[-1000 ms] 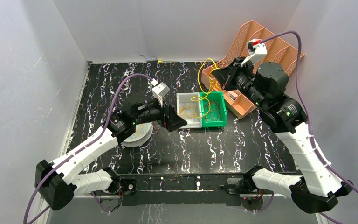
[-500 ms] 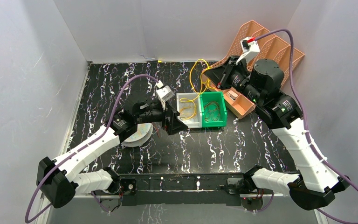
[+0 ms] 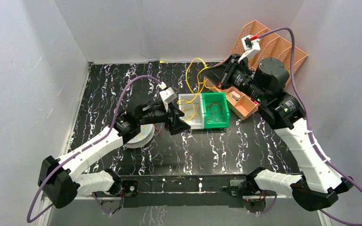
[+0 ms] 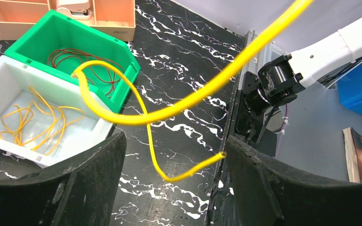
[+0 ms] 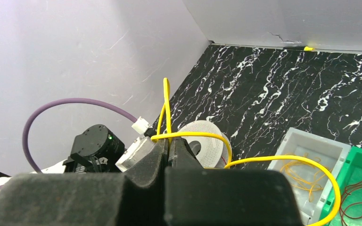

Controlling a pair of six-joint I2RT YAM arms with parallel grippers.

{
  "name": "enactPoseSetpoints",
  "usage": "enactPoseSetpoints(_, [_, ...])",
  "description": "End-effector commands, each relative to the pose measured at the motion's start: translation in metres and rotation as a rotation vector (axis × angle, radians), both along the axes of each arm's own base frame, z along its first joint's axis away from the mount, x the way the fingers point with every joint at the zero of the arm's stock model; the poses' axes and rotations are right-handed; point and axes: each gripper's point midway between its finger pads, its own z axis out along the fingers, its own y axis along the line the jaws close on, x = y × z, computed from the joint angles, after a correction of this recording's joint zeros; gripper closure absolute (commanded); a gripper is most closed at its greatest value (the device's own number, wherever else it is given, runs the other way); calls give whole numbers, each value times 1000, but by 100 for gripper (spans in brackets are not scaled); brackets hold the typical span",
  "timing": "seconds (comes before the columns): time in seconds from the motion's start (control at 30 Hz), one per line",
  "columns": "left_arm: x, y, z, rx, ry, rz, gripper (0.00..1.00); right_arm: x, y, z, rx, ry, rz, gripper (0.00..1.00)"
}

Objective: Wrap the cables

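My right gripper is shut on a yellow cable and holds it in the air above the bins; its pinch shows in the right wrist view. The cable loops down toward the white bin. My left gripper is open at that bin's near-left corner. In the left wrist view the cable hangs between the open fingers, its free end touching the right finger. More yellow cables lie in the white bin. The white round spool lies under my left arm.
A green bin with thin dark brown wires stands right of the white bin. An orange organiser leans at the back right. Grey walls enclose the black marbled table.
My right gripper has risen and moved left, lifting the yellow cable higher. My left gripper has hardly moved, staying by the white bin's corner.
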Motion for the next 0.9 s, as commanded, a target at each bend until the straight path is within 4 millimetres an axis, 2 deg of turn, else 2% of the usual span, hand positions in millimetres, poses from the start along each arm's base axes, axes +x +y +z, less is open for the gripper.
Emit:
enactPoseSetpoints(0.0, [-6, -6, 8, -43, -32, -55, 31, -13, -2, 45, 97, -101, 32, 100])
enactPoseSetpoints(0.13, [-9, -7, 5, -32, -10, -75, 53, -13, -2, 43, 97, -98, 34, 100])
enactPoseSetpoints(0.3, [-13, -8, 3, -21, 14, -95, 75, -14, -4, 41, 95, -95, 28, 100])
enactPoseSetpoints(0.4, [-13, -8, 1, -13, 26, -94, 97, -13, -7, 37, 85, -90, 9, 100])
enactPoseSetpoints(0.43, [-13, -8, 1, -10, 32, -93, 100, -12, -9, 35, 80, -88, -4, 100])
enactPoseSetpoints(0.67, [-20, -6, 7, -13, 53, -110, 100, 2, -28, 8, 32, -54, -135, 100])
enactPoseSetpoints(0.87, [-33, -2, 5, 21, 103, -162, 100, 22, -57, -38, -53, 14, -334, 100])
